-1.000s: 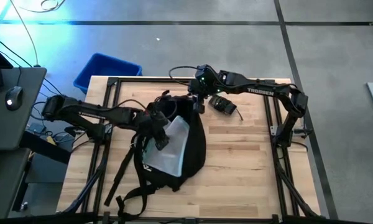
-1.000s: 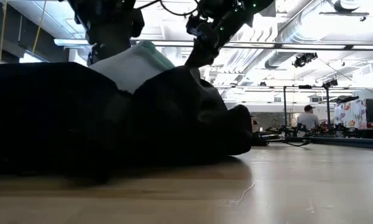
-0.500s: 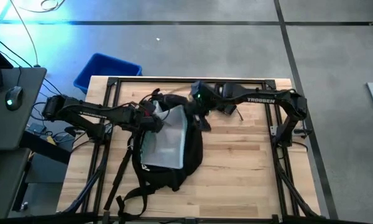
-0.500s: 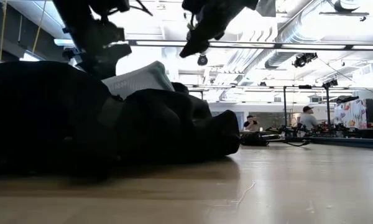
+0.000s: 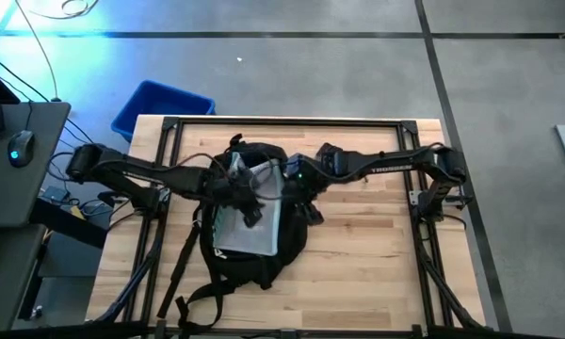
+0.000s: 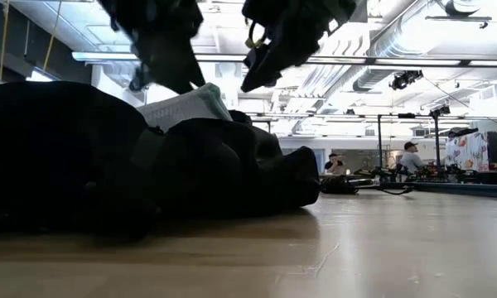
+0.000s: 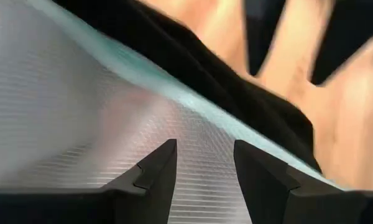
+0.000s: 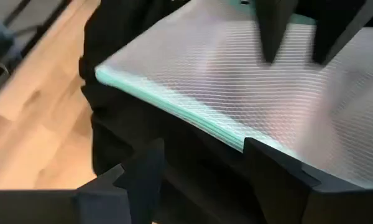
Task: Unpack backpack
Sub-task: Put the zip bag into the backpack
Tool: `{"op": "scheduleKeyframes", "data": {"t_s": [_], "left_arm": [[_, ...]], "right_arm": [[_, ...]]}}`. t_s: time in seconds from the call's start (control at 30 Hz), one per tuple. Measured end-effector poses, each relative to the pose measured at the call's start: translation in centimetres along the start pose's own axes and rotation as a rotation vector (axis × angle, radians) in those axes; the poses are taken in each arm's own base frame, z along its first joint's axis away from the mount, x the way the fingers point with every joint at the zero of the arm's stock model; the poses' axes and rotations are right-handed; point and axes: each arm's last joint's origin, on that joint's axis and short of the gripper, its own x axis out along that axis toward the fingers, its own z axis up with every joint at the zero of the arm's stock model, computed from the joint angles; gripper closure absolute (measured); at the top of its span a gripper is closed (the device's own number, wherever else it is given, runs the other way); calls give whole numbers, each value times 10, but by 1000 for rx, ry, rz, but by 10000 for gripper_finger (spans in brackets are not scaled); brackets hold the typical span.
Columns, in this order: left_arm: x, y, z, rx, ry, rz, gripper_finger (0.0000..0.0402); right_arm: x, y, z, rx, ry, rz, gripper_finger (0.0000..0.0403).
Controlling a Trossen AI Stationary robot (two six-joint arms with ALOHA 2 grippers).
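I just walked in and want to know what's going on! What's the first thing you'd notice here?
A big black backpack lies in the middle of the wooden table, with a pale mesh pouch sticking out of its open top. Both robot arms reach in over the pouch: the left end effector above it, the right end effector at its edge.

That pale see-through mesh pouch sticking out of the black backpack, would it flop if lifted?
Probably somewhat: the pale mesh pouch lies fairly flat yet bends over the black fabric backpack. It looks thin, likely light. Its ribbed surface may resist slipping.
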Motion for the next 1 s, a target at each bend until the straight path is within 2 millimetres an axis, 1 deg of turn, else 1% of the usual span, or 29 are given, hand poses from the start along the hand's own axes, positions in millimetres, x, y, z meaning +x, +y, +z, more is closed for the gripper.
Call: {"op": "scheduleKeyframes", "data": {"t_s": [0.13,0.23,0.33,0.4,0.47,0.6,0.73,0.77,0.83,0.97,1.0], "left_arm": [[27,3,-16,-43,108,-7,261],[38,4,-22,-65,157,5,261],[40,3,-23,-96,163,10,261],[40,3,-23,-115,162,14,261],[40,3,-23,-130,160,15,261],[39,4,-23,-177,160,19,261],[38,4,-23,-229,165,22,261],[38,4,-23,-240,168,25,261],[39,5,-25,-252,178,43,261],[42,8,-28,-257,185,114,261],[42,10,-29,-255,187,138,261]], "right_arm": [[14,5,-10,-95,6,-72,214],[24,6,-22,-155,57,-172,218],[28,2,-28,-162,42,-240,220],[29,0,-33,-159,37,-225,220],[36,-2,-38,-183,47,-197,220],[56,-6,-49,-256,91,-169,220],[73,-10,-57,-281,137,-205,226],[75,-11,-59,-281,145,-203,235],[78,-11,-61,-279,147,-186,268],[78,-9,-63,-275,167,-162,377],[76,-8,-63,-270,179,-153,388]]}}
